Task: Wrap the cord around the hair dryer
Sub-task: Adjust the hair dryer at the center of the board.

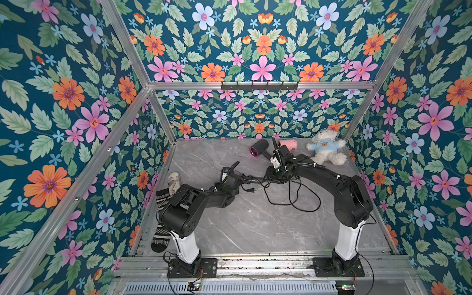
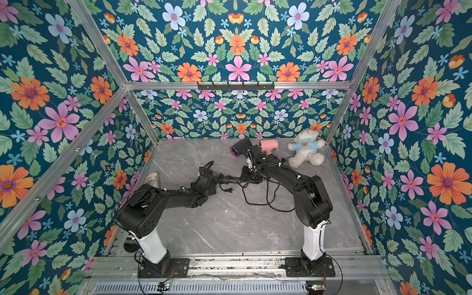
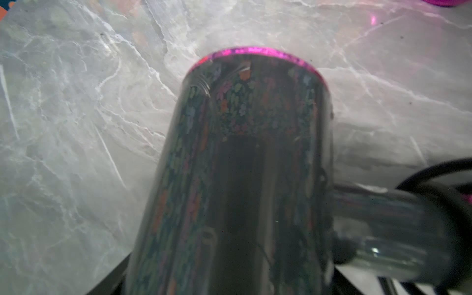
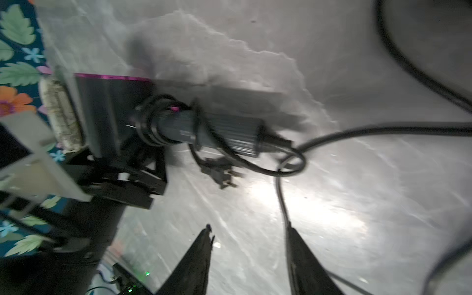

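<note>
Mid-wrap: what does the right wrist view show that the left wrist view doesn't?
Only the right wrist view: the plug near the handle, the loose cord trailing over the tabletop, and the right gripper open, with the cord running by one fingertip. Only the left wrist view: the barrel close up, glossy and mirror-like, and a magenta edge of something else at the frame corner. Both: the hair dryer, its handle with cord looped around it, and the marble tabletop.

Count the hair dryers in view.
3. A dark dryer is at the middle of the table, cord partly wound on its handle; a black dryer with a magenta ring lies at the back; a pink dryer lies beside it, near the teddy. More may be hidden.
</note>
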`<action>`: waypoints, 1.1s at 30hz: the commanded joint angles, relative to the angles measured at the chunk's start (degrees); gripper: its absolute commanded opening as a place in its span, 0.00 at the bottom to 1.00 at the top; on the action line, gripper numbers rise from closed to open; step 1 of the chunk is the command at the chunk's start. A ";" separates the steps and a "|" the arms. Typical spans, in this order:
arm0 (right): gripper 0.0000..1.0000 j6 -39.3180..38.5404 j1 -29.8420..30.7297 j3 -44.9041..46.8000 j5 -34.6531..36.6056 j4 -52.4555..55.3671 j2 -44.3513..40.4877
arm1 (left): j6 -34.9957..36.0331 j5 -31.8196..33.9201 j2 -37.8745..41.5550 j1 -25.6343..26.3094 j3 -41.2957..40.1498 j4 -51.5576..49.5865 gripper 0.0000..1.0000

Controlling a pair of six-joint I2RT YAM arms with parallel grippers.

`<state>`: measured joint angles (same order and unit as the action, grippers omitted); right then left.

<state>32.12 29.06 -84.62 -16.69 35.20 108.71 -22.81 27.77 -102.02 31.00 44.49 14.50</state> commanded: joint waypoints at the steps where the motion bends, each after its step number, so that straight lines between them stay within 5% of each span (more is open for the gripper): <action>1: 0.46 -4.24 -0.10 2.96 3.93 4.78 -1.21 | -1.67 1.09 0.11 -0.96 1.20 -2.64 0.83; 25: 0.40 -4.67 1.57 13.91 5.78 1.44 -5.77 | -0.49 1.52 -5.51 -6.08 7.45 -6.19 0.82; 33: 0.47 -16.06 -4.67 8.70 5.21 5.85 -12.12 | 4.34 -6.72 -8.12 -8.27 11.32 -7.02 0.87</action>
<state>23.05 26.11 -74.41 -11.81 38.00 97.06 -20.45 24.99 -108.99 23.29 54.61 10.72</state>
